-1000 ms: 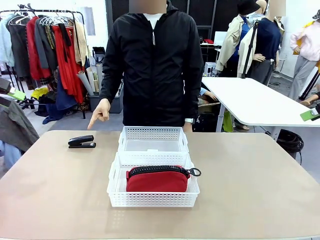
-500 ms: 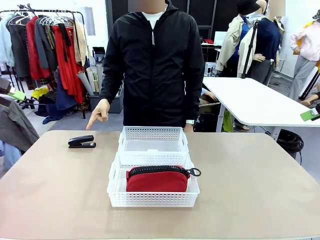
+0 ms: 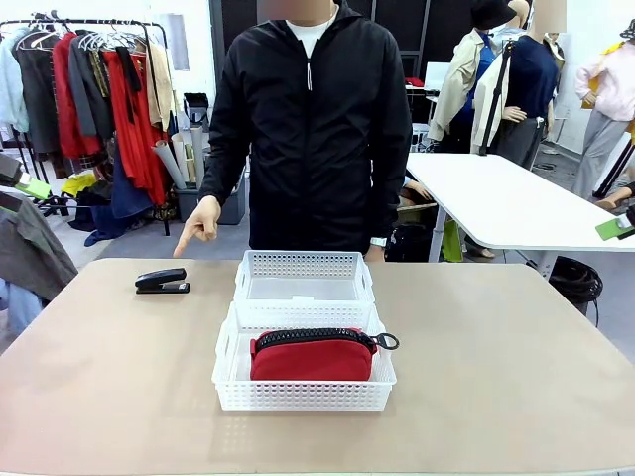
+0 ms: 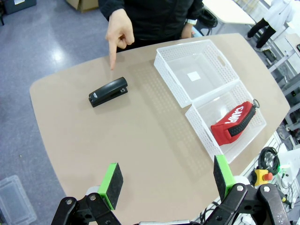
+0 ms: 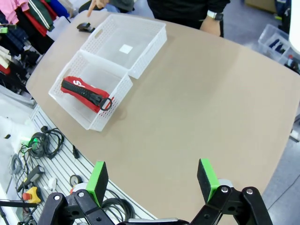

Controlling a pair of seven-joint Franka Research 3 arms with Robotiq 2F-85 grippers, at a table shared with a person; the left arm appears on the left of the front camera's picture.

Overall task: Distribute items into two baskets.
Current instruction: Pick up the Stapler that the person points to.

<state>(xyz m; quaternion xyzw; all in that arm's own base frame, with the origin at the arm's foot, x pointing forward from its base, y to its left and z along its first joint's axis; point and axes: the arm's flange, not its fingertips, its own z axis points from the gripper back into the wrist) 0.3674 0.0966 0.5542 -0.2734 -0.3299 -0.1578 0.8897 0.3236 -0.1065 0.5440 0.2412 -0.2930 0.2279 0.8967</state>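
A red pouch (image 3: 312,356) with a black zipper lies in the nearer white basket (image 3: 230,382). The farther white basket (image 3: 304,265) behind it holds nothing but a small label. A black stapler (image 3: 162,282) rests on the table left of the baskets, and the person's hand (image 3: 199,224) points down at it. In the left wrist view my left gripper (image 4: 167,178) hangs open high above the table, with the stapler (image 4: 108,91), the pouch (image 4: 234,123) and both baskets far below. My right gripper (image 5: 152,179) is open too, high over the table's bare right side, away from the pouch (image 5: 86,93).
The person in a black jacket stands at the table's far edge (image 3: 298,260). A clothes rack (image 3: 89,89) stands back left and a white table (image 3: 506,198) back right. Cables and a slatted metal frame (image 5: 42,159) lie below the table's near edge.
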